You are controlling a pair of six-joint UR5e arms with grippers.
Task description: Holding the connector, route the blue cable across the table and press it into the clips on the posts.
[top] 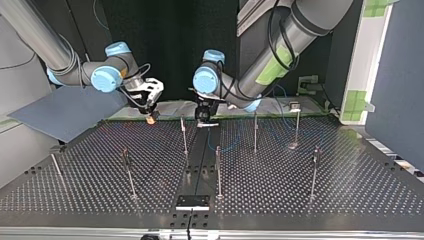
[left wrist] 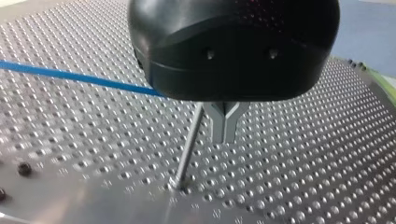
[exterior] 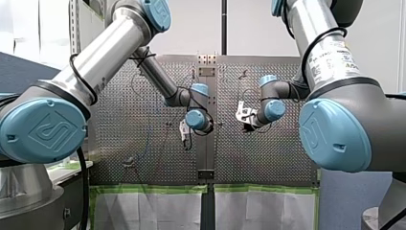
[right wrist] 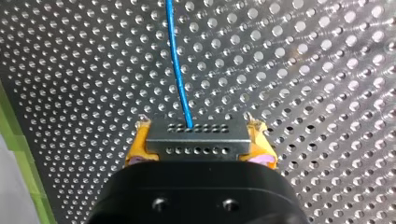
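Yellow-padded, my right end effector (right wrist: 200, 143) clenches the connector (right wrist: 198, 149), probably so the blue cable (right wrist: 177, 70) trails free toward twelve o'clock; my left end effector (left wrist: 226, 136): cannot tell.

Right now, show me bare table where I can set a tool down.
Top view: the wide patch between the rightmost near post and the table's right edge; also between the leftmost post and its neighbour. Crowded at far middle: posts, blue cable.
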